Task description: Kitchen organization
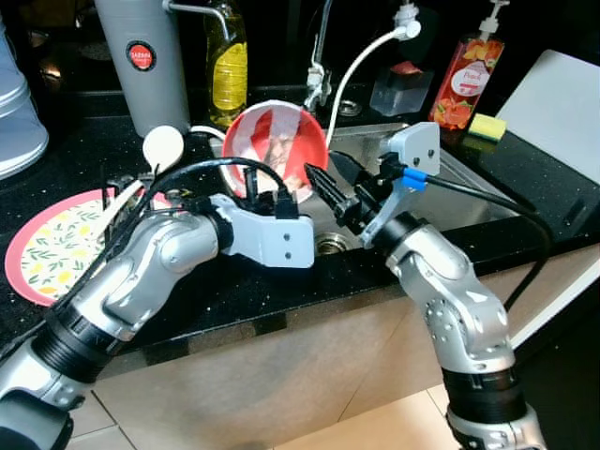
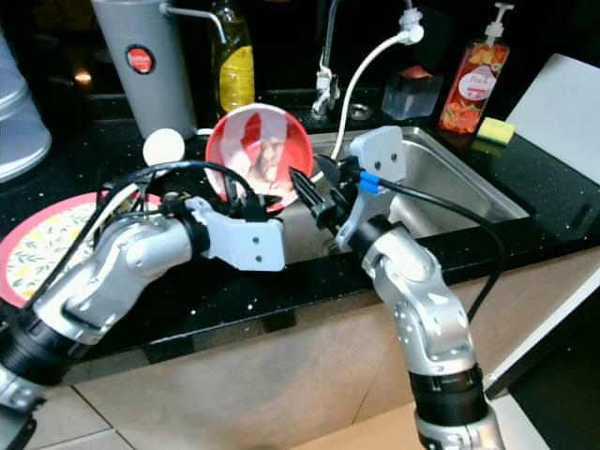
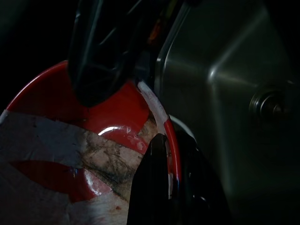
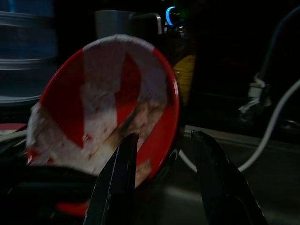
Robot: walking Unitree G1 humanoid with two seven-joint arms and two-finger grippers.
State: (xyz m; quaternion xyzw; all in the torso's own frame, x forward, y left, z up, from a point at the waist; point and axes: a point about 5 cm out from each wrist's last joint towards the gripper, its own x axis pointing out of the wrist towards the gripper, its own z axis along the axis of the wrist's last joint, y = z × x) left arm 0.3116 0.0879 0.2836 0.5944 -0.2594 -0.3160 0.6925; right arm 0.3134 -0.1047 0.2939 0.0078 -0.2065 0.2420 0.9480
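Left eye view, bowl: the red and white bowl (image 1: 276, 145) is held tilted in the air over the sink's left rim, its soiled inside facing the robot
Left eye view, left arm: it is reaching bent across the counter's front edge, the left gripper (image 1: 267, 195) pinching the bowl's lower rim
Left eye view, right arm: it is rising from below the counter's front edge, elbow bent, the right gripper (image 1: 330, 186) hanging just beside the bowl's right edge, fingers parted
Left eye view, open room: the sink (image 1: 469, 192) basin is lying bare to the right of the bowl; a pink patterned plate (image 1: 47, 248) is sitting near the counter's left edge
Right eye view, back edge: a grey canister (image 2: 145, 61), a yellow bottle (image 2: 235, 67) and a red soap dispenser (image 2: 478, 80) are standing along the counter's rear; a white hose (image 2: 361, 75) is curving over the sink
Left wrist view, grip: one black finger is lying on the bowl's inside and another behind its rim, clamping the red edge beside the steel sink wall
Right wrist view, claw: both fingers are spread apart holding nothing, the bowl's rim showing just past the nearer one
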